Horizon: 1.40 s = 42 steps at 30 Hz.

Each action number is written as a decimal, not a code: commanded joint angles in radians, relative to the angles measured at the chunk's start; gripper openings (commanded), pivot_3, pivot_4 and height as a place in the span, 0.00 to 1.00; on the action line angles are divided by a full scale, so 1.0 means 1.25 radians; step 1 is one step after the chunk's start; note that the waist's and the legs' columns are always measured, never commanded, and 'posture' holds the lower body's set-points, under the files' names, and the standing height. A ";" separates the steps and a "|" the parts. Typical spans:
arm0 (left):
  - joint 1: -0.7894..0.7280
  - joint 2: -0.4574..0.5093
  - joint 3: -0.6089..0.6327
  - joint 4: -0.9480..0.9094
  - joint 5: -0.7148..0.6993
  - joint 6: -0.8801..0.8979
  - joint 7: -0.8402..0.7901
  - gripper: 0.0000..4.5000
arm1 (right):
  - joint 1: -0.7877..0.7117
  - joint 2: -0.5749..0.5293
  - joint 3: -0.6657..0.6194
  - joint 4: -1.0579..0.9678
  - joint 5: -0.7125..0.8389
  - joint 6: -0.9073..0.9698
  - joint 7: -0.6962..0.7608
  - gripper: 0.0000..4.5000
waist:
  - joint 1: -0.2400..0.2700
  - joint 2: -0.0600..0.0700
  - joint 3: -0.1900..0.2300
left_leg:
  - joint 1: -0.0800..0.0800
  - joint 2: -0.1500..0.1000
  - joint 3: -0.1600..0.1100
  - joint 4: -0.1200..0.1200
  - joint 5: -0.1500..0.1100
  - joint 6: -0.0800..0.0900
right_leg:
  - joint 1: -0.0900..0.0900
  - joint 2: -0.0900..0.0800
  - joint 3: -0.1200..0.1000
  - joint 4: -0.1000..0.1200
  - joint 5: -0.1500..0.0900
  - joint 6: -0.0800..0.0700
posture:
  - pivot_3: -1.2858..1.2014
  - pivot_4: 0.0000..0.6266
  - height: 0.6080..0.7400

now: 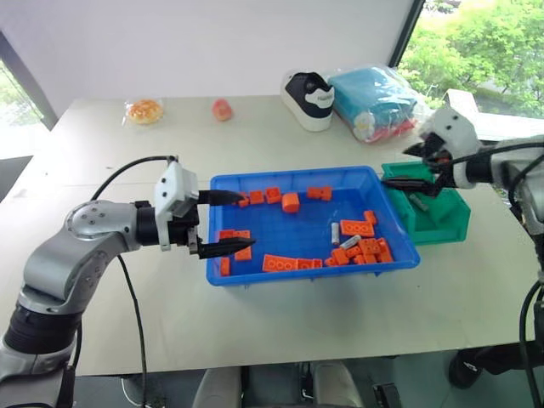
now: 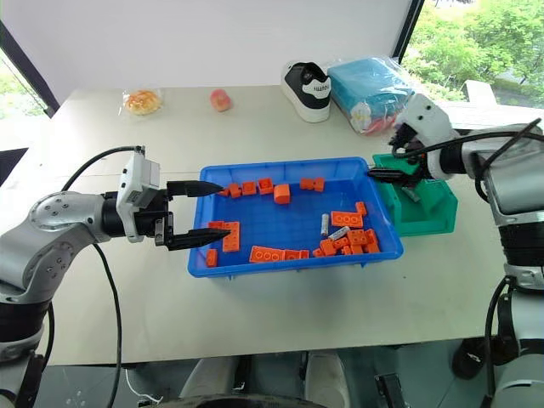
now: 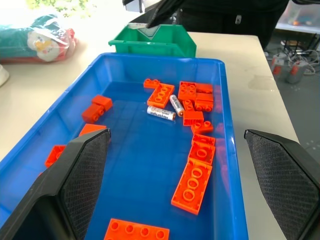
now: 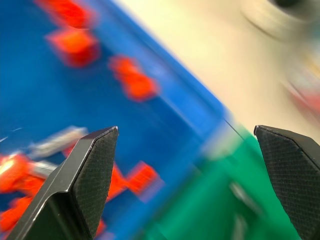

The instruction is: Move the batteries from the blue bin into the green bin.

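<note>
The blue bin (image 1: 314, 274) sits mid-table, scattered with orange bricks (image 1: 361, 228). Two silver batteries (image 1: 334, 233) (image 3: 161, 113) lie among the bricks toward its right end. The green bin (image 1: 444, 229) stands against the blue bin's right side, and a small grey cylinder (image 1: 418, 202) lies inside it. My right gripper (image 1: 398, 167) hovers open over the green bin's far-left corner, with nothing between its fingers (image 4: 90, 175). My left gripper (image 1: 247, 223) is open and empty at the blue bin's left end, pointing across it.
At the back of the table are a black-and-white shoe (image 1: 309, 99), a teal plastic-wrapped bundle (image 1: 374, 100), a wrapped pastry (image 1: 144, 110) and a small pink-orange item (image 1: 222, 109). A black cable (image 1: 127, 170) loops off my left arm.
</note>
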 commanded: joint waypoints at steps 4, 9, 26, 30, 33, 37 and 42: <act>-0.028 0.003 0.005 -0.012 -0.002 -0.004 0.000 1.00 | -0.079 0.093 0.146 0.201 -0.119 -0.252 0.112 0.99 | 0.002 0.000 0.000 | 0.000 0.000 0.000 0.002 0.000 0.000 | 0.000 0.000 0.000 -0.001 0.000 0.000 | 0.52 0.24 0.75; -0.003 0.007 0.019 -0.031 -0.005 -0.004 0.011 1.00 | -0.107 0.147 0.200 0.345 -0.194 -0.453 0.146 0.99 | 0.001 0.000 0.000 | -0.001 -0.001 0.000 0.002 0.000 0.000 | 0.001 0.000 0.001 0.001 0.004 -0.001 | 0.52 0.24 0.75; 0.061 0.021 0.073 -0.078 -0.015 0.001 0.051 1.00 | -0.226 0.261 0.221 0.683 -0.322 -0.907 0.154 0.99 | -0.001 0.000 0.001 | 0.001 -0.002 0.000 0.003 0.000 0.000 | 0.002 0.000 0.001 0.003 0.004 -0.001 | 0.52 0.24 0.75; 0.053 0.025 0.075 -0.076 -0.018 0.005 0.054 1.00 | -0.228 0.263 0.217 0.689 -0.321 -0.926 0.179 0.99 | -0.002 0.000 0.001 | 0.001 -0.002 0.000 0.003 0.000 0.000 | 0.002 0.000 0.001 0.003 0.003 -0.001 | 0.52 0.24 0.75; 0.046 0.026 0.072 -0.077 -0.019 0.009 0.059 1.00 | -0.237 0.265 0.212 0.700 -0.326 -0.938 0.177 0.99 | -0.001 0.000 0.001 | 0.001 -0.002 0.000 0.003 0.000 -0.001 | 0.002 0.000 0.001 0.003 0.003 -0.001 | 0.52 0.24 0.75; 0.038 0.023 0.067 -0.077 -0.018 0.014 0.062 1.00 | -0.234 0.273 0.204 0.705 -0.319 -0.950 0.189 0.99 | -0.004 0.000 0.001 | 0.001 -0.002 0.000 0.003 0.001 -0.001 | 0.002 0.000 0.001 0.004 0.004 -0.001 | 0.52 0.24 0.75; 0.032 0.021 0.065 -0.079 -0.019 0.019 0.066 1.00 | -0.260 0.283 0.188 0.693 -0.312 -0.937 0.181 0.99 | -0.005 0.001 0.001 | 0.001 -0.002 0.000 0.003 0.001 -0.001 | 0.002 0.000 0.001 0.004 0.004 -0.001 | 0.52 0.24 0.75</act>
